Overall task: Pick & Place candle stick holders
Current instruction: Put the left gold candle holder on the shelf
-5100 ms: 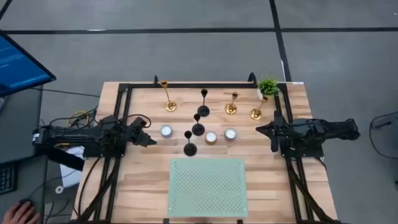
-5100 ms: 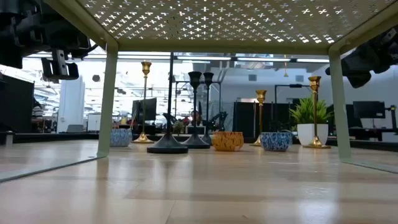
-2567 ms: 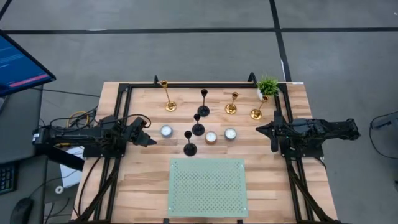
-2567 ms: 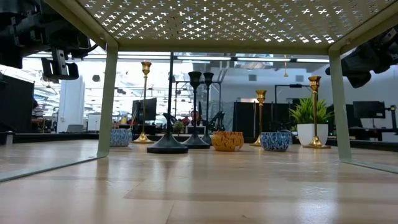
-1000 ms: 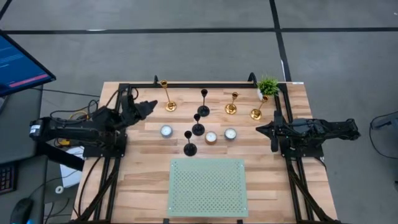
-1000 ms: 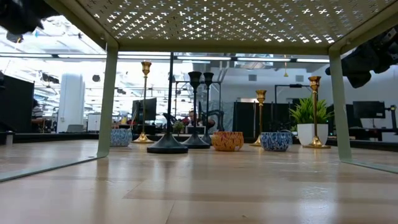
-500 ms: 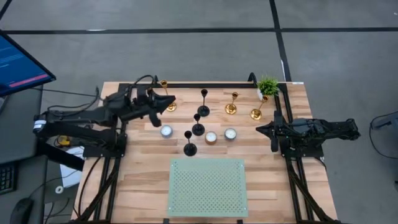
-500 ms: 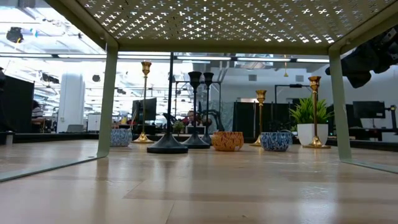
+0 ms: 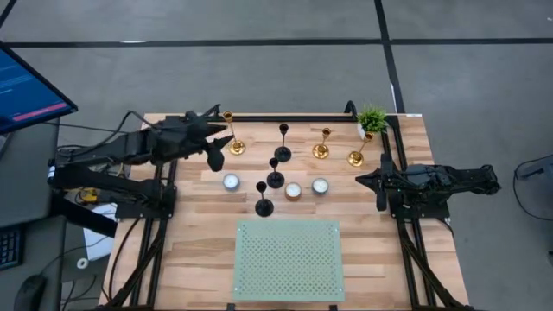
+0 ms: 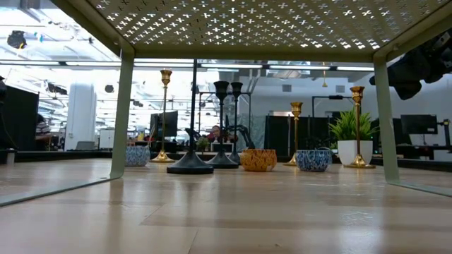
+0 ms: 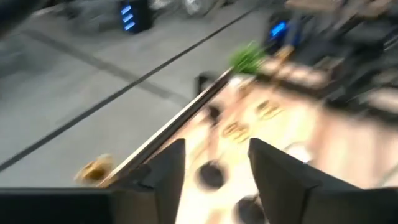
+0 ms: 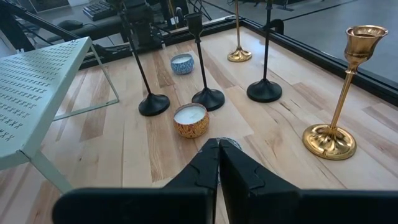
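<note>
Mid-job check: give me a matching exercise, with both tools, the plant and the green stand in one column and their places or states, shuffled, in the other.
1. left tool
2. right tool
3. small green potted plant
4. pale green perforated metal stand

A. back right corner of the wooden table
B. shut, idle at the table's right side
C. middle of the table's front edge
D. open, beside the leftmost shiny gold candle stick holder

Pairs: 1-D, 2-B, 3-A, 4-C

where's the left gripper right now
In the high view the left gripper hovers at the table's far left, beside the leftmost gold holder.
</note>
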`<state>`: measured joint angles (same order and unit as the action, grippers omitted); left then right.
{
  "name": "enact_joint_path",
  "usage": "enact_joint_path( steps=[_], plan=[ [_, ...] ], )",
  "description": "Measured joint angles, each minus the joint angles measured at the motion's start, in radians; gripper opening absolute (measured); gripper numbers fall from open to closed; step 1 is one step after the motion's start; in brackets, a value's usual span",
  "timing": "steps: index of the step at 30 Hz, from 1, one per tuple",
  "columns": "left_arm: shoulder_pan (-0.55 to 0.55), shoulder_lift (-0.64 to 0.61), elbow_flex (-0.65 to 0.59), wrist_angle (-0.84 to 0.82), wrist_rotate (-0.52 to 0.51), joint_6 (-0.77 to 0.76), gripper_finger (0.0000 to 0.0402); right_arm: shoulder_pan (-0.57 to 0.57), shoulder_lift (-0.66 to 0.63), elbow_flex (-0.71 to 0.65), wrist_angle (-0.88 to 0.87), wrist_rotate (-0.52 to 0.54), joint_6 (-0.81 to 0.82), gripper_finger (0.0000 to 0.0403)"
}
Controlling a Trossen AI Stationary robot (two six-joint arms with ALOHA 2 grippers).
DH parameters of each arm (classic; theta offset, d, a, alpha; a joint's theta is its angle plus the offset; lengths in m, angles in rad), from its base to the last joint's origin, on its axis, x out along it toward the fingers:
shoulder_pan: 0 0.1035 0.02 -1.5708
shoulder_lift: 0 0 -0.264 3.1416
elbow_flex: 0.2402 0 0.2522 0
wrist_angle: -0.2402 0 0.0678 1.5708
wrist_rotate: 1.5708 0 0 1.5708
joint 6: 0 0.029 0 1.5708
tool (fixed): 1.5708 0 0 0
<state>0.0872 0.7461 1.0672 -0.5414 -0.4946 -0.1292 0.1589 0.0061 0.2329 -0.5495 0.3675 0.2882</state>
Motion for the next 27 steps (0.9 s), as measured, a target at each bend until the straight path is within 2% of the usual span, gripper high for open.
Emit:
enact_joint_path(
  steps=[4,7,14,20,27],
  plan=[
    [0.005,0.013,-0.003,-0.123,-0.182,-0.101,0.0225,0.0,0.0,0.0,0.0,0.0,0.0,0.0006],
    [0.034,0.015,-0.024,-0.119,-0.211,-0.159,0.0238,0.0,0.0,0.0,0.0,0.0,0.0,0.0006],
    [0.086,0.013,-0.168,-0.073,-0.179,-0.196,0.0241,0.0,0.0,0.0,0.0,0.0,0.0,0.0006],
    [0.128,0.014,-0.338,0.206,-0.084,-0.103,0.0241,0.0,0.0,0.0,0.0,0.0,0.0,0.0006],
    [0.255,0.014,-0.514,0.435,-0.001,-0.084,0.0241,0.0,0.0,0.0,0.0,0.0,0.0,0.0006]
  ],
)
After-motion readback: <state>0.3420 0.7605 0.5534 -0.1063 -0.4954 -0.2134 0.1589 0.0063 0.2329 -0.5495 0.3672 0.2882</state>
